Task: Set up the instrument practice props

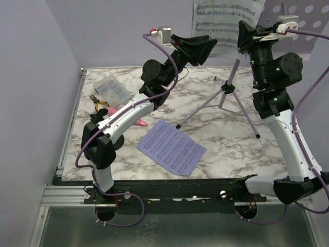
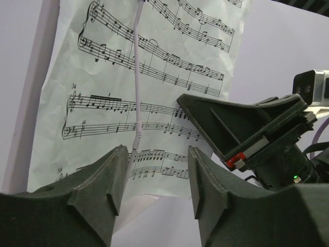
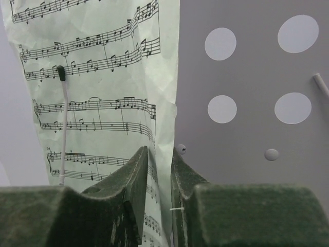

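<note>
The lavender stand [image 1: 316, 23] is standing on its thin tripod [image 1: 227, 88] toward the back of the table [image 1: 226, 134], right of centre. A page of sheet music [image 3: 103, 103] is leaning upright against the stand's perforated face, and the step in hand appears to be seating that page.

The left pincer [image 2: 157, 170] is standing spread just in front of the page's lower part, pinching nothing. The right pincer [image 3: 160, 164] is showing a narrow gap with the page's right edge running through it, so it looks barely spread rather than clamping.

To do the step well, both pincers should be backing straight off the paper without dragging it. The page's bottom edge is in view here.

A second page [image 1: 172, 146] is lying flat on the table, and a pink microphone [image 1: 140, 122] is peeking out beside the left arm.

The clear box [image 1: 110, 90] is sitting at the far left with pliers [image 1: 100, 104] just beside it. Its compartments are holding things too small to name.
</note>
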